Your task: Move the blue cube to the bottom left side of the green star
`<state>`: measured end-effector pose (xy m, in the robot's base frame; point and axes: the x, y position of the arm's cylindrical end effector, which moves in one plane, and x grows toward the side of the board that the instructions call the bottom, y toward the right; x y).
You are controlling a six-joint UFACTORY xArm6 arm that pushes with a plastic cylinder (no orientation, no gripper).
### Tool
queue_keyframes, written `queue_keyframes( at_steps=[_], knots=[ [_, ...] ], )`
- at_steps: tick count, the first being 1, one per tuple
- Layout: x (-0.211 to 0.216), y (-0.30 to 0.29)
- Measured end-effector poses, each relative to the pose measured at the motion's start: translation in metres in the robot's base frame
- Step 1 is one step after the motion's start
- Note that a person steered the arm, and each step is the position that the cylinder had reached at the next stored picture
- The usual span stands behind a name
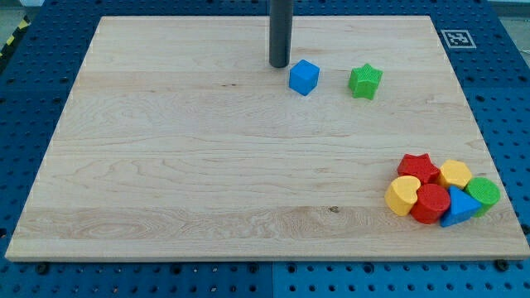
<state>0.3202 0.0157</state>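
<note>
The blue cube [304,77] sits on the wooden board near the view's top, a little right of centre. The green star [364,81] lies to its right, with a clear gap between them. My tip [279,65] stands just left of the blue cube and slightly above it in the view, close to it; whether it touches the cube I cannot tell.
A cluster of blocks lies at the view's bottom right: a red star [418,167], a yellow hexagon-like block [455,173], a green cylinder [484,193], a yellow heart [402,195], a red cylinder [431,202] and a blue triangle [458,207]. The board's bottom edge [265,257] is near them.
</note>
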Motion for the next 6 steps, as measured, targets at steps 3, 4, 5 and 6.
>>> queue_keyframes(
  at_steps=[3, 4, 5, 6],
  knots=[
    [0.033, 0.046],
    [0.057, 0.043],
    [0.059, 0.047],
    [0.058, 0.050]
  ],
)
